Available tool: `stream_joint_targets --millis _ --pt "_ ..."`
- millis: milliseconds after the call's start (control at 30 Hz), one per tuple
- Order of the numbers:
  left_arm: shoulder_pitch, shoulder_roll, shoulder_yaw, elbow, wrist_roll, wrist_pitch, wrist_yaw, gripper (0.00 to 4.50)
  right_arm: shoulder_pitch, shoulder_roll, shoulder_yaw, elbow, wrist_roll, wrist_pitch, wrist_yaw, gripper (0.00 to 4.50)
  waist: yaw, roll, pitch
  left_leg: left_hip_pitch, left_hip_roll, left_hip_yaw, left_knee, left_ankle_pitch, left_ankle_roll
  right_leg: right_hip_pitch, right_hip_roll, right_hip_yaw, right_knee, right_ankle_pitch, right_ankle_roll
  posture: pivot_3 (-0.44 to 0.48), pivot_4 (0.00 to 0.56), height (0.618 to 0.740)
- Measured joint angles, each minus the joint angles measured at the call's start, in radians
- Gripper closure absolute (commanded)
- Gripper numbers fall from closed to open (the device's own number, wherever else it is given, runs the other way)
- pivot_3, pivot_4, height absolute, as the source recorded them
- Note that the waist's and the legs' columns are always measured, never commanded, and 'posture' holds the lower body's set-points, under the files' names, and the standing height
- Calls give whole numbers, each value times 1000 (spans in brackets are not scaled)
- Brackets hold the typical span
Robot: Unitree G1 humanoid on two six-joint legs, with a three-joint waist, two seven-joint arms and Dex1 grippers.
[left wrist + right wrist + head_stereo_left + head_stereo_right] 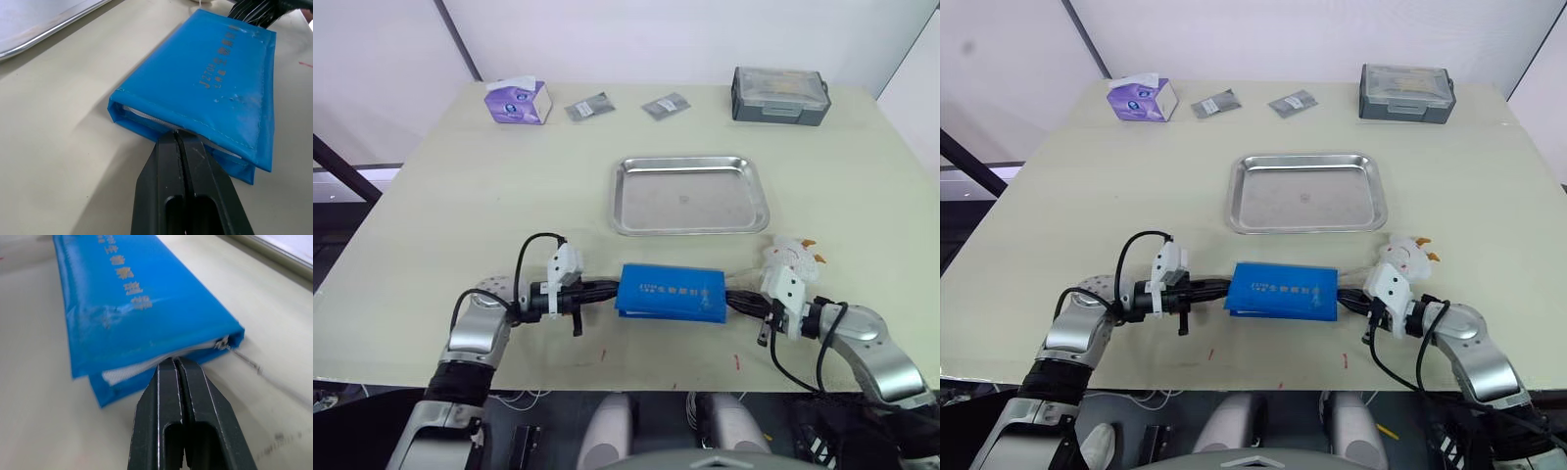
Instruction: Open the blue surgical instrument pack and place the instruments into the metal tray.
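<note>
- Pack (671, 292) lies flat and folded shut on the table (460, 196), near its front edge, printed side up, at 6 o'clock from the tray (690, 194) and apart from it.
- Left gripper (178, 134): fingers pressed together, tips at the pack's open left end, touching the edge; whether any layer is pinched, cannot tell.
- Right gripper (173, 361): fingers closed too, tips against the pack's right end, just under the white inner layer.
- Tray sits mid-table, bare steel bottom showing.
- Far edge of table: tissue box (518, 101) at 10 o'clock from the tray, two grey sachets (589, 108) (666, 106) around 11, grey box (780, 95) at 1 o'clock.
</note>
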Motion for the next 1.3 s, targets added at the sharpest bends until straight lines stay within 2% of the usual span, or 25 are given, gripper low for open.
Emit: stream_joint_targets --millis 333,433,500,533,600,667,733,1000,1300 --pt "57 106 27 -19 -59 16 -82 4500 81 -52 -90 -9 46 -26 34 4447 0 0 0 0 0 0 0 0 0 0 0 0 0 0 0 0 150 734" --pt "58 143 54 -30 -93 15 -123 3628 98 -63 -110 -10 62 -68 63 3582 -1 0 0 0 0 0 0 0 0 0 0 0 0 0 0 0 150 734" --pt "54 166 76 -42 -120 -2 -161 2809 102 -63 -117 -11 66 -131 93 2750 -1 0 0 0 0 0 0 0 0 0 0 0 0 0 0 0 150 734" --pt "49 180 78 -51 -130 -13 -183 2170 102 -63 -118 -11 67 -160 111 2111 -1 0 0 0 0 1 0 0 0 0 0 0 0 0 0 0 150 734" --pt "36 208 79 -82 -149 -23 -232 1659 102 -63 -117 -5 68 -218 148 1487 0 0 0 0 0 1 0 0 0 0 0 0 -1 0 0 0 150 734" --pt "25 226 78 -107 -171 -21 -260 779 95 -63 -115 16 62 -283 174 540 0 0 0 0 0 1 0 0 0 0 0 0 0 0 0 0 150 734" --pt "10 250 70 -129 -188 -25 -274 89 63 -57 -111 55 41 -381 196 0 -3 0 1 1 0 2 0 0 0 0 0 0 0 0 0 0 150 734" --pt "-23 295 25 -169 -248 -32 -280 89 -92 -54 -20 283 -138 -809 220 0 -3 1 3 1 1 7 0 0 0 0 0 1 0 0 0 0 150 734" --pt "-23 294 23 -205 -280 -22 -283 89 -193 -29 61 381 -180 -955 196 0 -3 0 4 1 1 7 0 0 0 0 0 1 0 0 0 0 150 734"
